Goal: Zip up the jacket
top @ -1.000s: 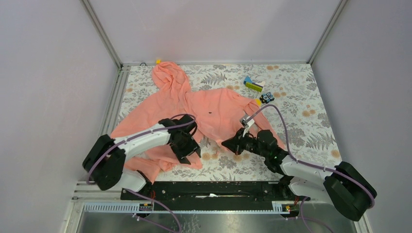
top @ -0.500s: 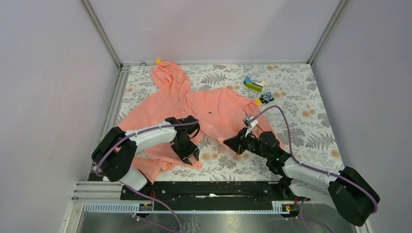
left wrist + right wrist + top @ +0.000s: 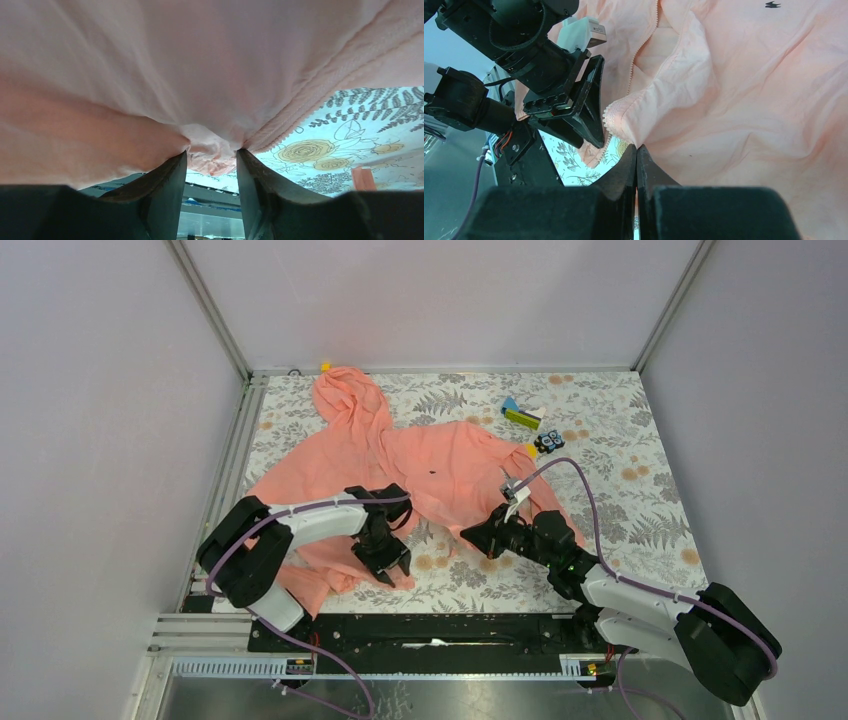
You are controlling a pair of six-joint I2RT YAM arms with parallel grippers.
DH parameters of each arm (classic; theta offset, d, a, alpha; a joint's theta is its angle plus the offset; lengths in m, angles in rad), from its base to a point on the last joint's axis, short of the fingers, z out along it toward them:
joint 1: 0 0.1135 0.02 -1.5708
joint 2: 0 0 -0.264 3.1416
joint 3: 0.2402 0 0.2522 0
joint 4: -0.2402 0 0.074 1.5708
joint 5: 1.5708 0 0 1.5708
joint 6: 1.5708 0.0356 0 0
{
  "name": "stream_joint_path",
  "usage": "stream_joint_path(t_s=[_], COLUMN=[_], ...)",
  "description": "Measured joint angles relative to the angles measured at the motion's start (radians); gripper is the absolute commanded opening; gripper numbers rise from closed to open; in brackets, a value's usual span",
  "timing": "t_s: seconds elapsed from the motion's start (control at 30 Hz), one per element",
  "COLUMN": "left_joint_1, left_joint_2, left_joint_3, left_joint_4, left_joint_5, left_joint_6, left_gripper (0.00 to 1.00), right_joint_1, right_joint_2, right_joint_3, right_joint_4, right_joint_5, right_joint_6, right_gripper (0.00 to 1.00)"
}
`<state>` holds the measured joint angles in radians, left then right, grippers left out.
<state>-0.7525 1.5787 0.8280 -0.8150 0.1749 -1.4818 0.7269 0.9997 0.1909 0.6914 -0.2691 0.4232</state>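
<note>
Closing on the jacket (image 3: pixel 440 465) at its near hem, left gripper (image 3: pixel 212 156) has bunched cloth between its still-open fingers. Right gripper (image 3: pixel 637 151) has its fingers pressed together on a thin fold beside the open zipper (image 3: pixel 632 75). Jacket lies spread on the floral table (image 3: pixel 630 500), hood at the far edge, left of centre, hem between the arms.

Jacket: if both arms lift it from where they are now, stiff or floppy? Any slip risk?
Likely floppy: the jacket lies in soft wrinkles and bunches up inside the left tool. Probably light for its size, since the fabric looks thin. Slip seems possible, because the right tool pinches only a small fold at its tips.
</note>
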Motion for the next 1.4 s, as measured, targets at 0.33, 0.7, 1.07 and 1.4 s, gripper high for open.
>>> stream_joint_path(t_s=[0.33,0.7,1.07,1.4], left_joint_1=[0.000,-0.002,-0.002,-0.002], left_joint_2=[0.011,-0.151,-0.719,-0.959], left_joint_3=[0.001,-0.025,-0.460,-0.711], left_joint_4=[0.031,0.188,0.650,0.993], left_joint_5=[0.004,-0.141,-0.200,-0.224], left_joint_6=[0.013,0.249,0.484,0.625], left_gripper=[0.11,0.00,0.00,0.00], right_joint_1=[0.000,0.000,0.000,0.000], right_joint_2=[0.000,0.143,0.446,0.770], right_joint_3=[0.000,0.024,0.176,0.193], right_joint_4=[0.000,0.006,0.220,0.675], right_joint_5=[0.000,-0.090,-0.352,-0.490], right_joint_6=[0.000,0.009,0.154,0.407], right_gripper=[0.00,0.00,0.00,0.00])
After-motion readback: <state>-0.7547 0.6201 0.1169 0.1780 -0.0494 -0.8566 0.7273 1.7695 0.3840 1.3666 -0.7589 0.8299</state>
